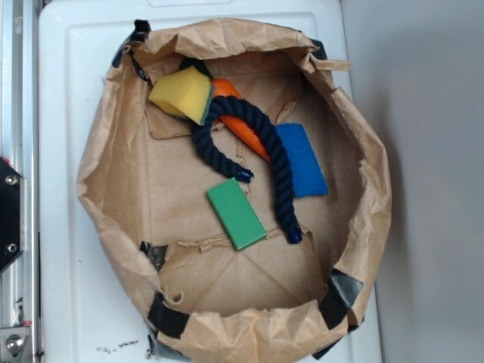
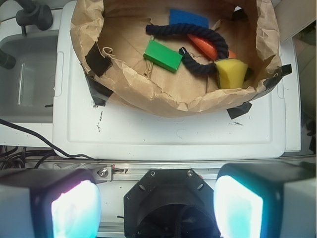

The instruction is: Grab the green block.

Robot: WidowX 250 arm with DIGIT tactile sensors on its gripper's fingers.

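Container: crumpled brown paper bag folded down into a shallow basket [image 1: 106, 151], corners patched with black tape, standing on a white moulded plastic surface [image 1: 68, 91].

Contents:
- Small flat bright green rectangular block [image 1: 236, 213], lying flat on the basket floor near its middle, one corner just beside the rope's end.
- Dark navy twisted rope [image 1: 261, 132], curved in an arch, ends bound in blue, lying over the orange item.
- Flat blue rectangle [image 1: 302, 160], beside the rope, toward the basket wall.
- Yellow sponge with dark green backing [image 1: 181, 94], propped on the rope's bend.
- Orange tapered object [image 1: 246, 128], partly hidden beneath rope and sponge.

Claw [image 2: 157, 206]: two pale, glowing fingers [image 2: 74, 208] set wide apart, nothing between them, held well apart from the basket over the surface's edge.

No legible writing or brand marks.
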